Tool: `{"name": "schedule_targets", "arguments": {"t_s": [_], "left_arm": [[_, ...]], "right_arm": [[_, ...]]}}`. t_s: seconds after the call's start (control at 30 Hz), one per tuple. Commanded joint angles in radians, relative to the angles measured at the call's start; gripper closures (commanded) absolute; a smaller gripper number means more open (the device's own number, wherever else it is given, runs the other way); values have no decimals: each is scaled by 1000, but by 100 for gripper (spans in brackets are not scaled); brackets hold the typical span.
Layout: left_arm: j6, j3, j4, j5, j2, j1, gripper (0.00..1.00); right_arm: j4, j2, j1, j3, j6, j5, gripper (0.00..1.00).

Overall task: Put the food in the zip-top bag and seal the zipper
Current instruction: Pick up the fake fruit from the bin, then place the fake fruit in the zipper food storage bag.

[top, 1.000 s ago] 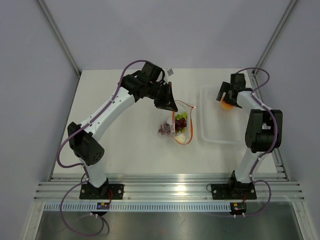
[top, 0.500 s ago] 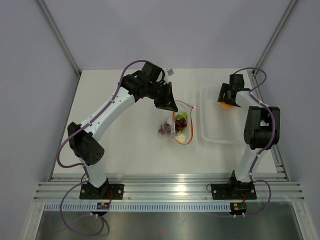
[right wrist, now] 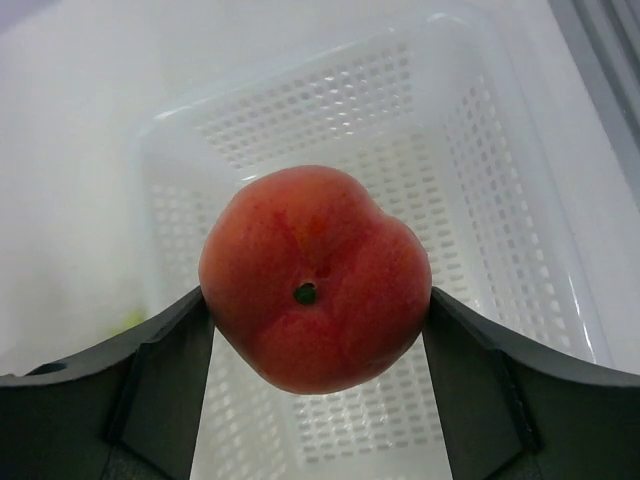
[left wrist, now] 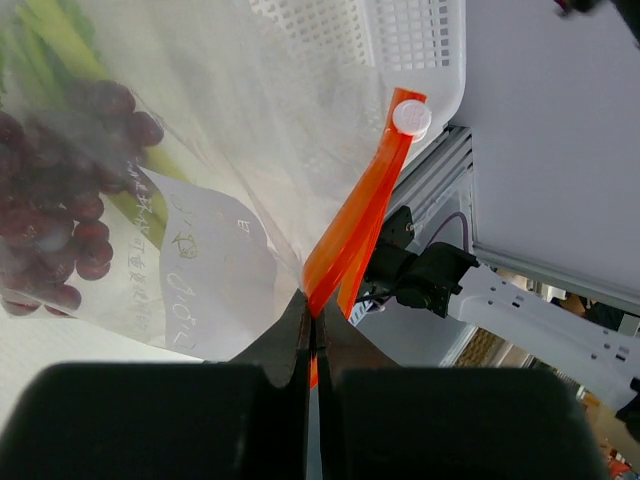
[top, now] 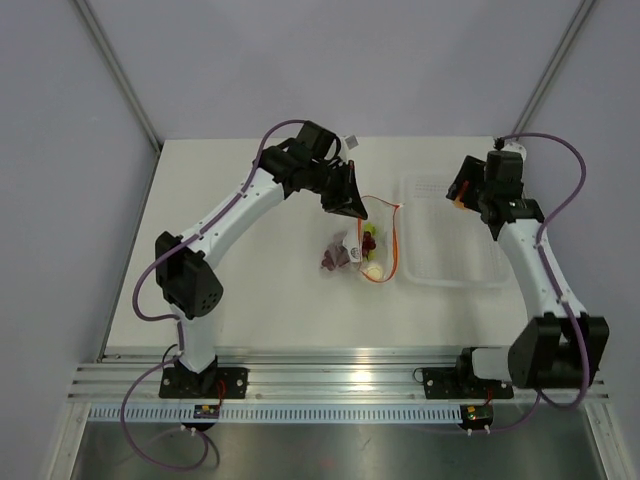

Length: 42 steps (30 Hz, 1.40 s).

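Peach (top: pixel 458 199) rides in the right gripper (top: pixel 463 192) above the white perforated tray (top: pixel 450 272) in the top view. The zip-top bag (top: pixel 378 252) lies to its left, nearer the left gripper (top: pixel 350 203).

Left wrist: jaws pressed together on the orange-red zipper (left wrist: pixel 355 215), with grapes (left wrist: pixel 60 220) and green stalks (left wrist: pixel 40 28) inside.

Right wrist: fingers spread wide, touching both sides of the peach.

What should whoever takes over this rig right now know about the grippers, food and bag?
Left gripper: shut on one end of the zipper, holding up a corner of the zip-top bag.
Right gripper: shut on the peach, above the tray.
Done: grapes and stalks are inside the bag.
Left: put the peach in, then seal the zipper.
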Motion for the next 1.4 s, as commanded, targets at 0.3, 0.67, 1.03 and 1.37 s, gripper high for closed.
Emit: {"name": "schedule_targets", "arguments": {"t_s": [0.3, 0.67, 1.03, 1.37], "left_arm": [[-3, 30, 55, 46, -7, 11, 100], [-18, 4, 72, 63, -13, 11, 100], [-7, -17, 70, 82, -62, 12, 100], [-32, -60, 122, 150, -84, 31, 100]], "right_arm": [[-255, -470, 385, -11, 204, -90, 48], [-179, -413, 595, -40, 287, -87, 48], [-154, -246, 615, -12, 316, 60, 45], [-154, -195, 615, 34, 323, 62, 4]]}}
